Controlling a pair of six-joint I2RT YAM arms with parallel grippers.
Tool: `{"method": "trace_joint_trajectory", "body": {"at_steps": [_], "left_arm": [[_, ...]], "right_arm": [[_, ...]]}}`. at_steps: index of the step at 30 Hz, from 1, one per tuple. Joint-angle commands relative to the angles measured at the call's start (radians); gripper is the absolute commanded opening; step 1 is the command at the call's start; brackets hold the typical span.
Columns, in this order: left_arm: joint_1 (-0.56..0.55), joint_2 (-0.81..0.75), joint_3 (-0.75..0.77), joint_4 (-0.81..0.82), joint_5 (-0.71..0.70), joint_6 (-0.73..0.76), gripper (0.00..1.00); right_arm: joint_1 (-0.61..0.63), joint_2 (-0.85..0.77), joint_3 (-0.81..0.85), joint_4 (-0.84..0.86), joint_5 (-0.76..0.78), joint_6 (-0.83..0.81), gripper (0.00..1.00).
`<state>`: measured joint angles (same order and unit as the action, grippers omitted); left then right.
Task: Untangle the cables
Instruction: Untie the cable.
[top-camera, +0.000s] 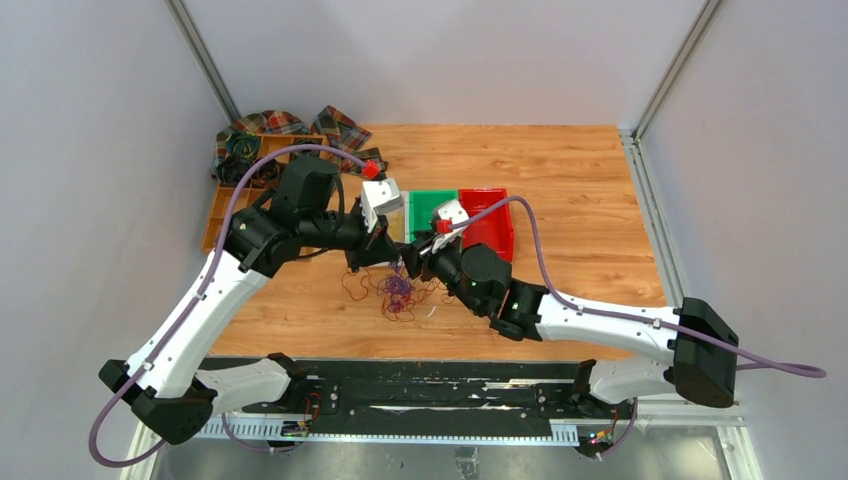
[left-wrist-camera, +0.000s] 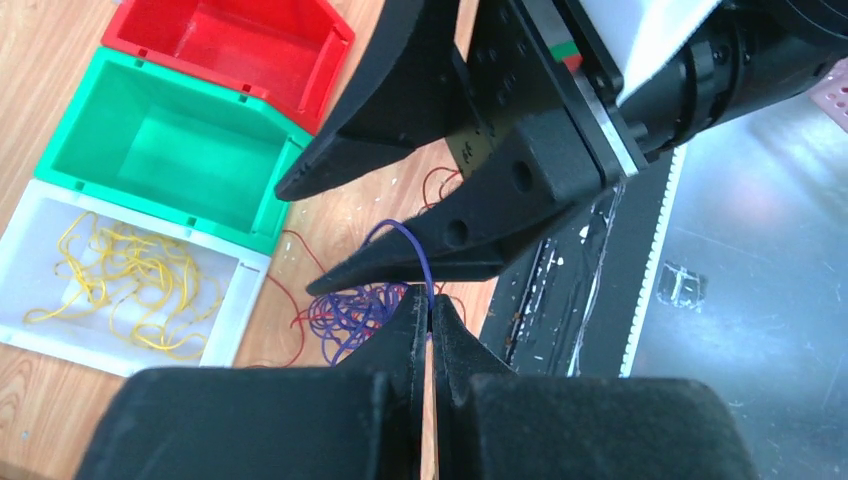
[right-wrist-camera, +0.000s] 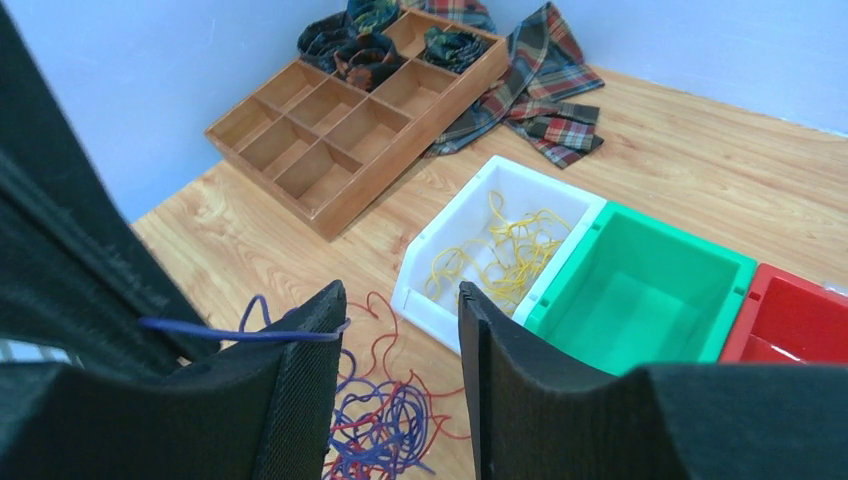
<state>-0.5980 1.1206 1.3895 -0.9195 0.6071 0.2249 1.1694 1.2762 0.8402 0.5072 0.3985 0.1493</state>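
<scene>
- Left black two-finger gripper was pressed together, pinching a thin purple wire.
- Right black gripper stood spread over the tangled purple and red cables.

Three bins, one wooden tray, two tools

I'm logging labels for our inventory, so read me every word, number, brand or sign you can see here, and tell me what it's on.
No text can be read.
White bin, green bin, red bin, wooden tray: no lettering shows.
Tiny pale marks on the black body of the right gripper, left wrist view: too small to read.
</scene>
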Motion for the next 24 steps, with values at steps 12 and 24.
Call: {"method": "trace_joint_trajectory", "body": {"at_steps": [12, 24], "left_arm": [[-0.003, 0.011, 0.164, -0.158, 0.125, 0.137, 0.00], [-0.003, -0.007, 0.213, -0.211, -0.072, 0.280, 0.00]], "right_arm": [[0.001, -0.064, -0.056, 0.228, 0.318, -0.092, 0.13], [-0.020, -0.271, -0.121, 0.109, 0.341, -0.058, 0.00]]}}
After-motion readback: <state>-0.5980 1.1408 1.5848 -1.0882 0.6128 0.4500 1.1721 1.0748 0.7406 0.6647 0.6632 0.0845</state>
